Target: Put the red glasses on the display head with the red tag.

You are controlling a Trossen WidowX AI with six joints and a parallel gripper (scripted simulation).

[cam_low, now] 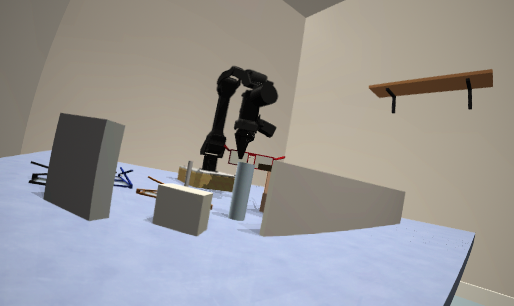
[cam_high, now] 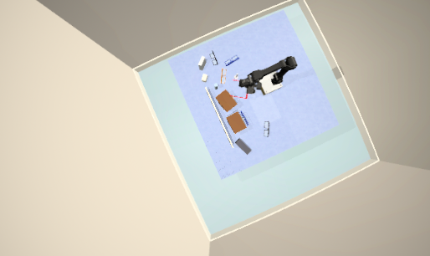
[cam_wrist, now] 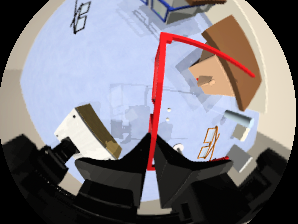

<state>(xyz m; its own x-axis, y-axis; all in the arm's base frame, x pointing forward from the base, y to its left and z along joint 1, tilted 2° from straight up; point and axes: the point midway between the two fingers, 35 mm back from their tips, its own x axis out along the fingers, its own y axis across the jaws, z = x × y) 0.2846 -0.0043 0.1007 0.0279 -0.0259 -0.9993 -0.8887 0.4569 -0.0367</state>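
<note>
My gripper (cam_low: 241, 156) (cam_wrist: 150, 135) is shut on the red glasses (cam_high: 240, 97) (cam_low: 259, 154) (cam_wrist: 159, 80). It holds them by the frame in the air, temples sticking out to one side. In the wrist view one temple passes across the nearer display head (cam_high: 226, 100) (cam_wrist: 220, 89), with a gap to it in the top view. That head has a brown top and a small nose; a tiny red spot shows near its nose, but I cannot make out a tag. The other head (cam_high: 236, 122) has blue glasses (cam_high: 244, 118) (cam_wrist: 172, 9) at its face. The panel hides most of both heads in the exterior view.
A long upright panel (cam_high: 218, 117) (cam_low: 330, 200) stands behind the heads. A grey cylinder (cam_low: 241, 192) (cam_wrist: 239, 118), a low box (cam_low: 180, 207) and a tall box (cam_low: 75, 165) stand beyond. Orange glasses (cam_high: 223, 76), dark glasses (cam_high: 266, 129) and a dark grey box (cam_high: 243, 146) are around.
</note>
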